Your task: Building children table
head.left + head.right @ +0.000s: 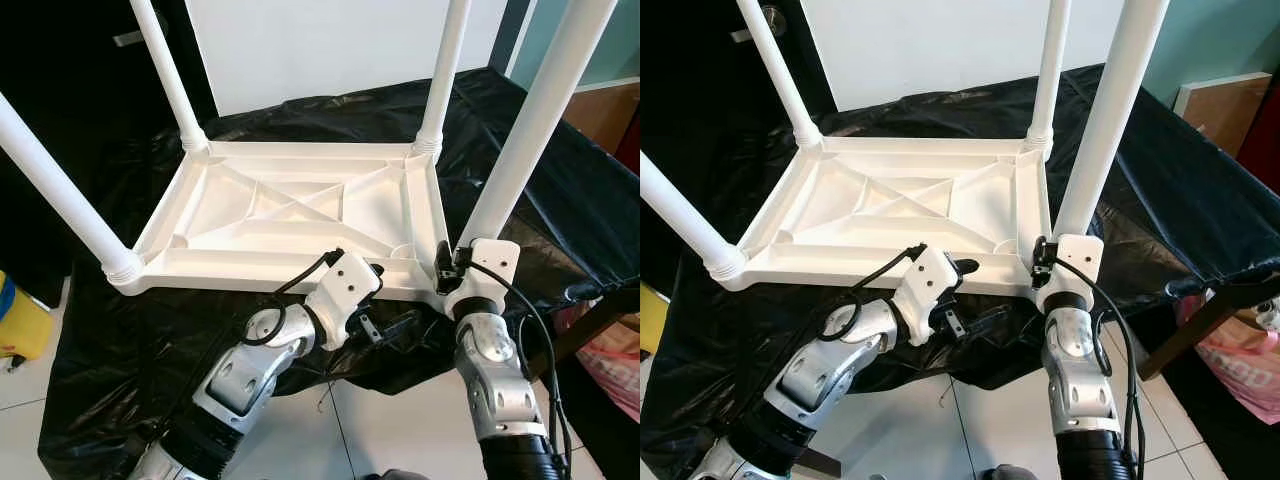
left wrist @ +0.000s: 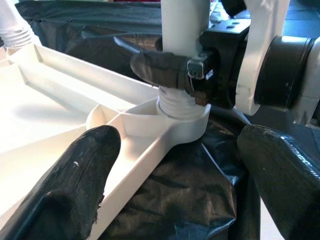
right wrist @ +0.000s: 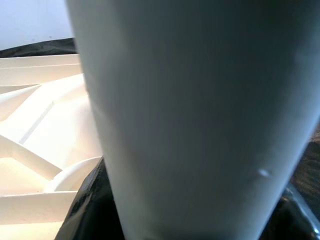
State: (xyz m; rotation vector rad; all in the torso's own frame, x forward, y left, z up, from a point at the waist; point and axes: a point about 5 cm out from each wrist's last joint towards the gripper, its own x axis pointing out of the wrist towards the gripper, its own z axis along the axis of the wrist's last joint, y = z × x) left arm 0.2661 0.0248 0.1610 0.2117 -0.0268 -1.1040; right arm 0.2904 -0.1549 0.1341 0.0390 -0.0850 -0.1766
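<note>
Two silver arms reach up from the bottom of the head views toward an upturned white plastic table top (image 1: pixel 290 215), which lies ribbed underside up on a surface draped in crumpled black plastic sheeting (image 1: pixel 560 190). Four white legs rise from its corners: the near-right leg (image 1: pixel 535 120), the near-left leg (image 1: pixel 50 185), the far-left leg (image 1: pixel 170 75) and the far-right leg (image 1: pixel 445 70).

At the near-right corner, the right gripper (image 2: pixel 172 70) is clamped around the near-right leg just above its threaded collar (the left wrist view shows a black finger wrapped across the tube, and the right wrist view has the leg pressed close against the lens).

Beside it, the left gripper (image 2: pixel 175 170) sits low at the near edge of the table top, its two black fingers (image 2: pixel 75 180) spread wide and gripping nothing, one over the rim and the other over the sheeting.

Beyond the sheeting stands a white wall (image 1: pixel 320 40); pale floor tiles (image 1: pixel 390 420) show below, with a yellow object (image 1: pixel 20 320) at the left edge and a pink bag (image 1: pixel 1240 365) at the right.
</note>
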